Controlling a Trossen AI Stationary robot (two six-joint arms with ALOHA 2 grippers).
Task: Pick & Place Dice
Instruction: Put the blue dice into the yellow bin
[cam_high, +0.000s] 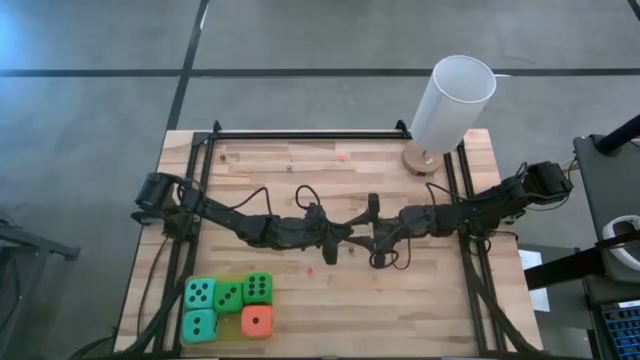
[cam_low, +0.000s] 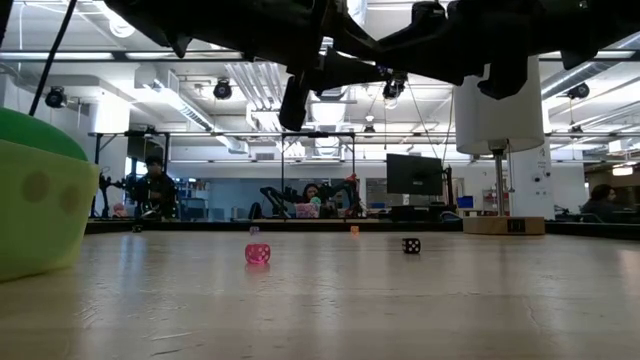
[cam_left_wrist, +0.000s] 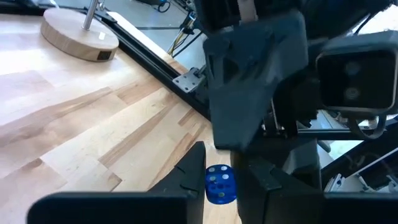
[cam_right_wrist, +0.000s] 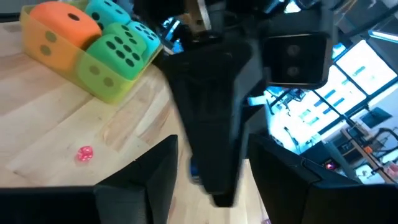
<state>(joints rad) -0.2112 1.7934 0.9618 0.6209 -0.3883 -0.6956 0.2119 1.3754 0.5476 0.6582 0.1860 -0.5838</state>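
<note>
Seeing white cylinder (cam_high: 452, 100) upright, well apart from right gripper (cam_right_wrist: 214, 163); five soft dice (cam_high: 228, 305) bunched together, well apart from both grippers on the left arm's side, untouched. Reading right gripper as spread wide, either side of left gripper (cam_left_wrist: 221, 177), which is pinching a small blue die (cam_left_wrist: 219, 185). Spotting tiny pink die (cam_right_wrist: 84, 154) on the wood near the pair.

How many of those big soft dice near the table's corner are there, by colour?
Teal dice: 2
Green dice: 2
Orange die: 1
Total: 5
</note>
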